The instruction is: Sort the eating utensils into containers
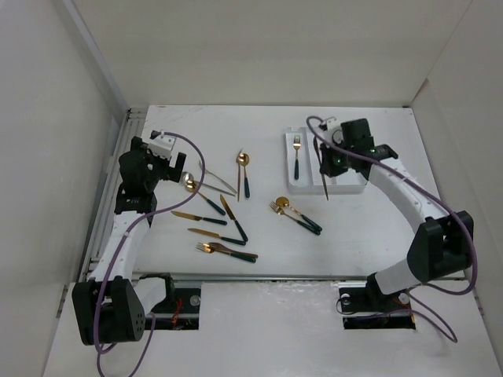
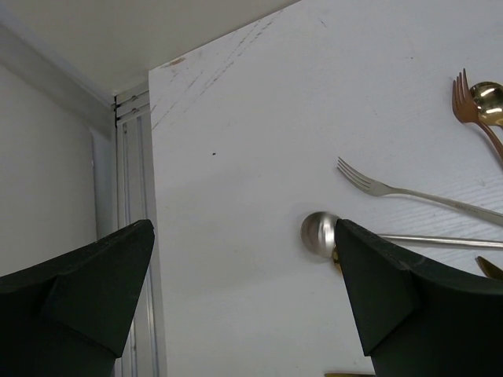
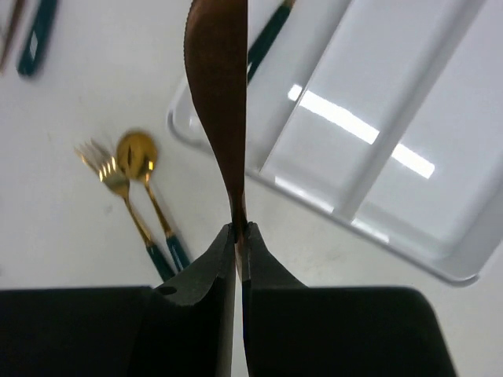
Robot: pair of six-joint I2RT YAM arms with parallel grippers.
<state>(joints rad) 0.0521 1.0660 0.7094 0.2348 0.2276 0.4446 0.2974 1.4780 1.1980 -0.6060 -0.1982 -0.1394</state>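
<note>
The white three-compartment tray (image 1: 306, 189) lies at the back right; a gold fork with a dark handle (image 1: 297, 154) lies in its left compartment. My right gripper (image 1: 330, 162) hovers over the tray's near edge, shut on a copper knife (image 1: 325, 185) whose blade points away from me. In the right wrist view the jaws (image 3: 240, 232) pinch the knife (image 3: 216, 94) above the tray's corner (image 3: 440, 267). My left gripper (image 1: 174, 162) is open and empty over the table's left side, beside a silver spoon (image 2: 318, 232) and a silver fork (image 2: 377, 187).
Several utensils lie loose in the table's middle: a gold spoon (image 1: 243, 162), knives (image 1: 233, 217) and forks (image 1: 226, 250) on the left, and a gold fork and spoon pair (image 1: 295, 212) near the tray. An aluminium rail (image 1: 110, 196) runs along the left edge.
</note>
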